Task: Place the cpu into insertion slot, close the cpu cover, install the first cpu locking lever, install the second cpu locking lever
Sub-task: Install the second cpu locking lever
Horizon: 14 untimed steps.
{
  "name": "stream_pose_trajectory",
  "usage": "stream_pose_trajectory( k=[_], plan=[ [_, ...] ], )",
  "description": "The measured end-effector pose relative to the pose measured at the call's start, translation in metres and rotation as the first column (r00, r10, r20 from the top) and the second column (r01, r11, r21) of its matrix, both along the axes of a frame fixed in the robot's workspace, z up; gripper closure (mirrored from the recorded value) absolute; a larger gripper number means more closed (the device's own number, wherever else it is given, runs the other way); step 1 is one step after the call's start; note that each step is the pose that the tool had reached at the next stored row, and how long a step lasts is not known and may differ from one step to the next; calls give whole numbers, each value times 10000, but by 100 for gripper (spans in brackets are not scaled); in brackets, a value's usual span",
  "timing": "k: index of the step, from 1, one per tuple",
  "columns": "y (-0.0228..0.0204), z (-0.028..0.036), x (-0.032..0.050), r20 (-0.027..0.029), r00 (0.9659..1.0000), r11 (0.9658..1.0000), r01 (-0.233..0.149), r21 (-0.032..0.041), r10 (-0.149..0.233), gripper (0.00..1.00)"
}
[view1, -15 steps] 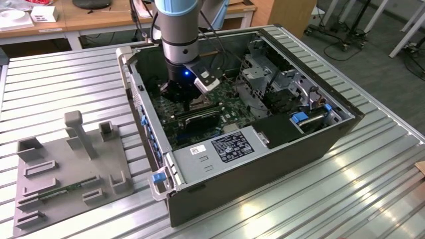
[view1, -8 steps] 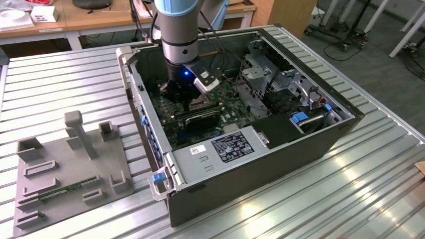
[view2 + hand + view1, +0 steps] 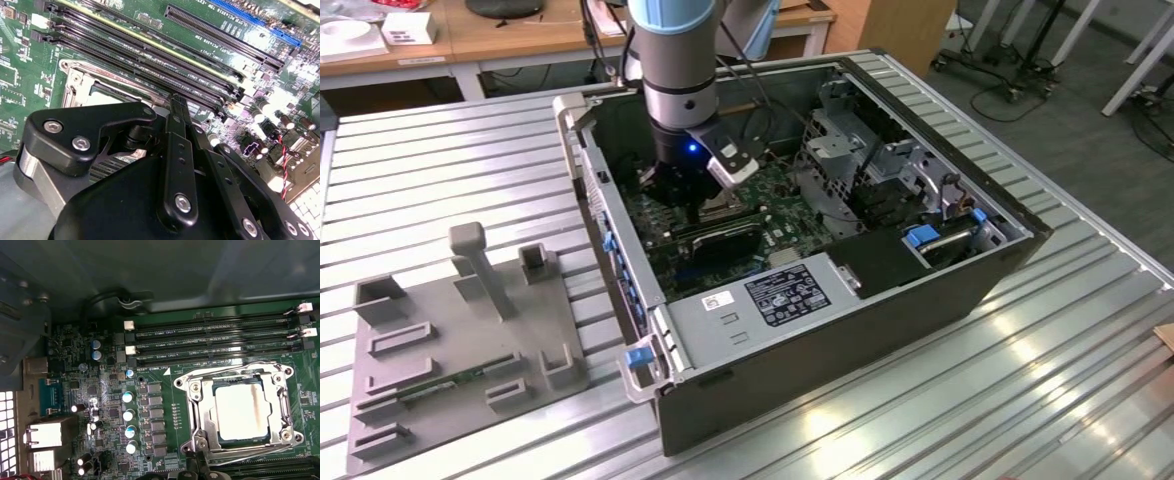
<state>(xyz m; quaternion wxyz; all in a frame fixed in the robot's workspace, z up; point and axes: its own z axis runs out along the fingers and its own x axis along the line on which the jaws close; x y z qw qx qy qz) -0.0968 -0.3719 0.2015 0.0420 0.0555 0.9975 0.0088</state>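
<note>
Looking down, you see the cpu (image 3: 241, 412) sitting flat in the insertion slot (image 3: 200, 412), with the cpu cover (image 3: 280, 390) framing it. Your claw (image 3: 176, 102) hangs just beside the slot's edge (it is together).
</note>
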Motion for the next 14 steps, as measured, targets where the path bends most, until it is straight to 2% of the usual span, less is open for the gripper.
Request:
stream_pose_trajectory(
  k=[5,14],
  plan=[
    [2,-2,0,2,10000,10000,0,3,0,90],
    [13,-4,-1,2,10000,9999,0,119,0,90]
  ],
)
